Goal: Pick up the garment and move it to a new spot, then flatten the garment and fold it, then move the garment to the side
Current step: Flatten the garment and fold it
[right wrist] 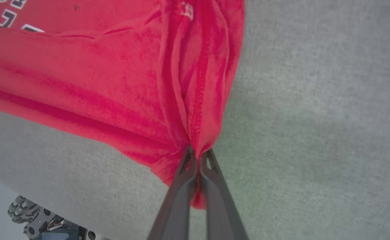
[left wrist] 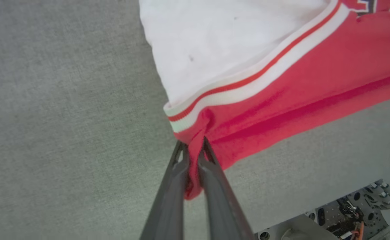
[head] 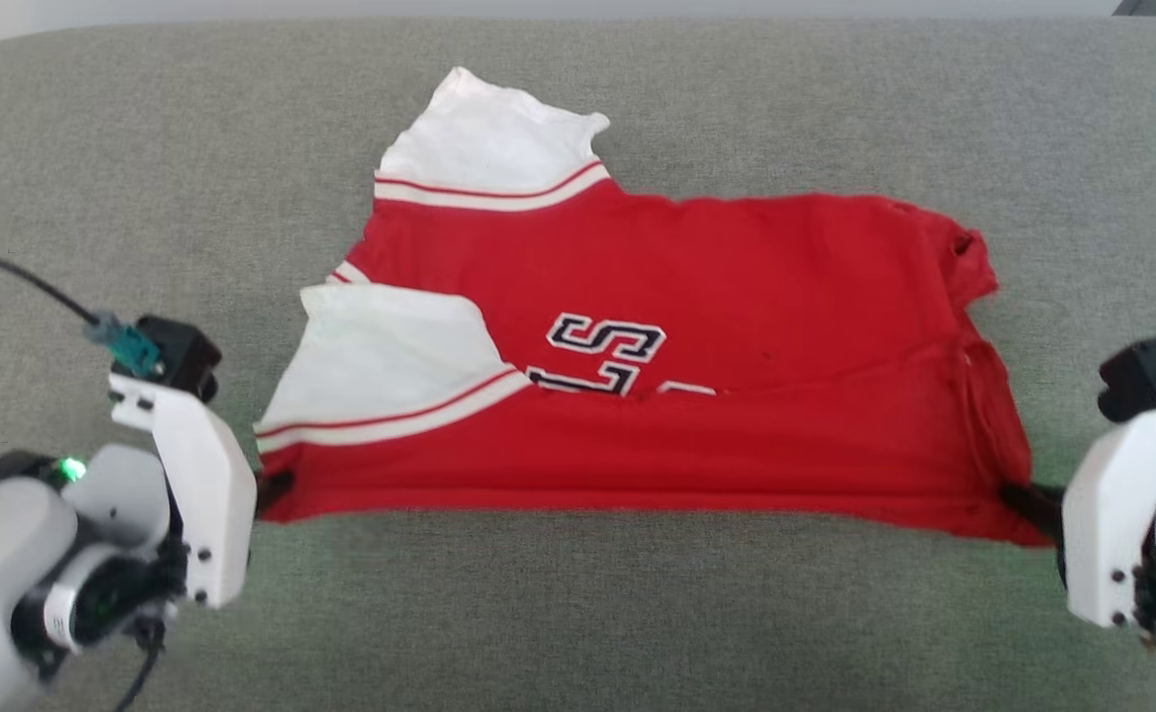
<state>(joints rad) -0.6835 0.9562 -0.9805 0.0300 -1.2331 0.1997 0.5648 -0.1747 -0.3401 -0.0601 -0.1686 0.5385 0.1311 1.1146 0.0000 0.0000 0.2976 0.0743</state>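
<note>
Counted up, there is one garment with two white sleeve ends, and there are two tools, all on one grey fabric-covered tabletop point(head: 103, 158).

In the head view, the left tool point(head: 277, 488) sits at about 8 o'clock from the middle. It is clamped on the near left corner of the garment point(head: 736, 287). The left wrist view shows this tool point(left wrist: 192, 148) with its two dark fingers point(left wrist: 171, 193) pressed together and a tuck of red cloth pinched between them, just below a striped band point(left wrist: 248, 80).

Next come the two white sleeve ends. One point(head: 489, 133) points to about 11 o'clock at the far side. The other point(head: 380, 356) lies on top of the red cloth and fans towards 8 o'clock. Each meets the red at a thin red-and-white band.

The garment lies flat in the middle of the tabletop. Its long axis runs from 9 to 3 o'clock, with the sleeve end at 9 and the bunched red end at 3. The near edge is drawn in a straight line between the tools. A near strip of red overlaps the lower part of the dark-and-white lettering point(head: 605, 341).

The right tool point(head: 1021, 494) sits at about 4 o'clock and grips the near right corner. In the right wrist view, this tool point(right wrist: 199, 154) is closed on gathered red folds point(right wrist: 195, 100) with a stitched seam.
</note>
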